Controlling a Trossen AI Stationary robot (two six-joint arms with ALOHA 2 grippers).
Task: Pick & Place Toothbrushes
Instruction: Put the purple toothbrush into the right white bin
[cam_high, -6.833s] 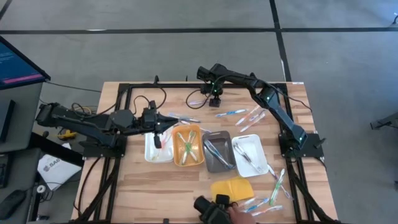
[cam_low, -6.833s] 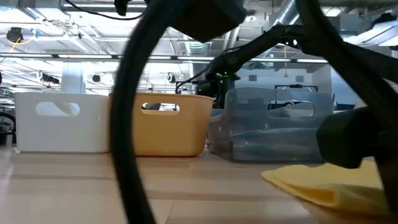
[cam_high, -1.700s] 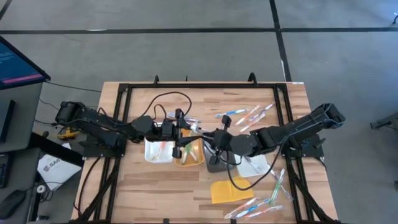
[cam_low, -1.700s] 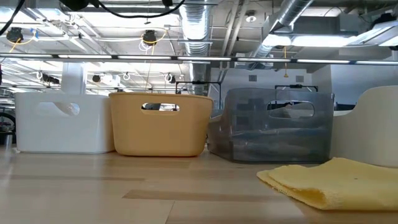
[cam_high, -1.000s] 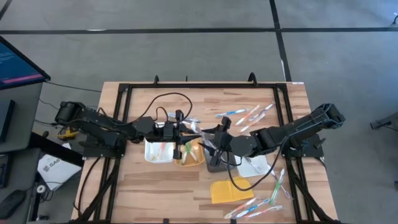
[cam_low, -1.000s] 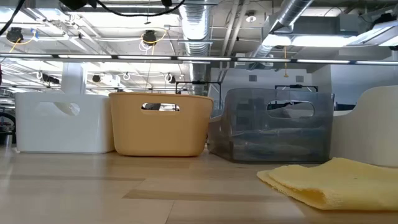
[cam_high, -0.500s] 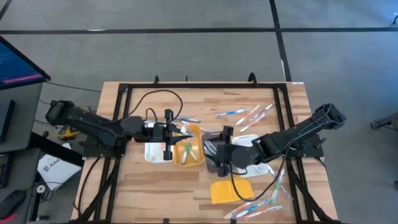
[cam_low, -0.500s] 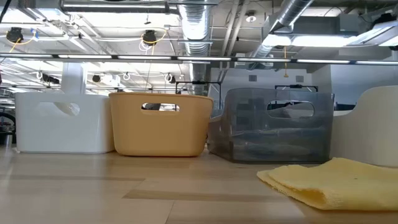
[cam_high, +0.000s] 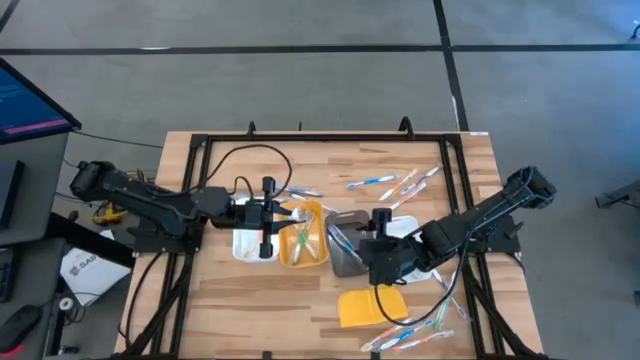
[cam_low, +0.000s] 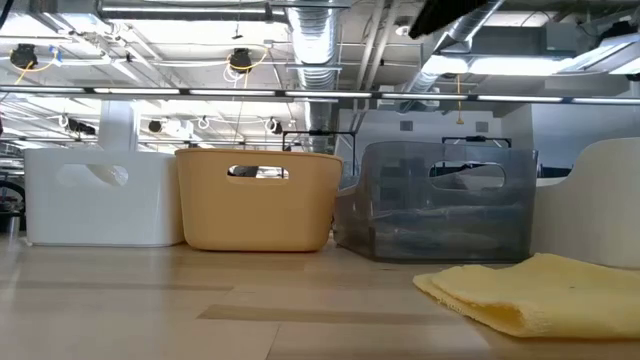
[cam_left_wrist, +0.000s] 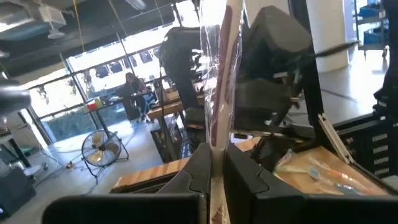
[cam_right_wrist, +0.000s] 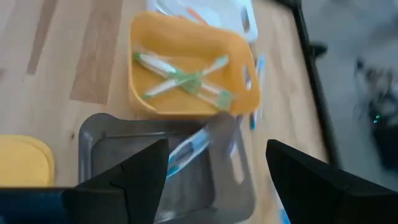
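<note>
High view: left gripper (cam_high: 268, 216) over the white tray (cam_high: 245, 246), far-left end of the tray row, clenched on a wrapped toothbrush (cam_high: 266, 238) that stands upright. Orange tray (cam_high: 318, 222) just right of it, green-handled toothbrushes (cam_high: 299, 239) crossed inside. Grey tray (cam_high: 346, 264) next, blue brushes (cam_high: 342, 240) in it. Right gripper (cam_high: 378, 262) above near-right part of grey tray, close to the yellow pad (cam_high: 368, 304). Second white tray (cam_high: 406, 226) partly hidden under right arm. Loose toothbrushes (cam_high: 392, 183) on far-right of table, another bunch (cam_high: 440, 305) near-right corner.

Low view: white, orange (cam_low: 258, 199) and grey (cam_low: 440, 201) trays in a row L to R, yellow pad near right. Dark bit of an arm at top; can't tell which.

Left wrist view: fingers (cam_left_wrist: 198, 172) pinched tight on the clear-wrapped toothbrush (cam_left_wrist: 219, 93), pinkish handle, standing straight up between them. More brushes (cam_left_wrist: 314, 169) on the table beyond. People seated far off in the room.

Right wrist view: fingers (cam_right_wrist: 135, 174) spread wide, nothing between them. Below: grey tray (cam_right_wrist: 90, 140) with a blue brush (cam_right_wrist: 188, 150), orange tray (cam_right_wrist: 140, 33) w/ crossed green brushes (cam_right_wrist: 186, 78), white tray corner beyond.
</note>
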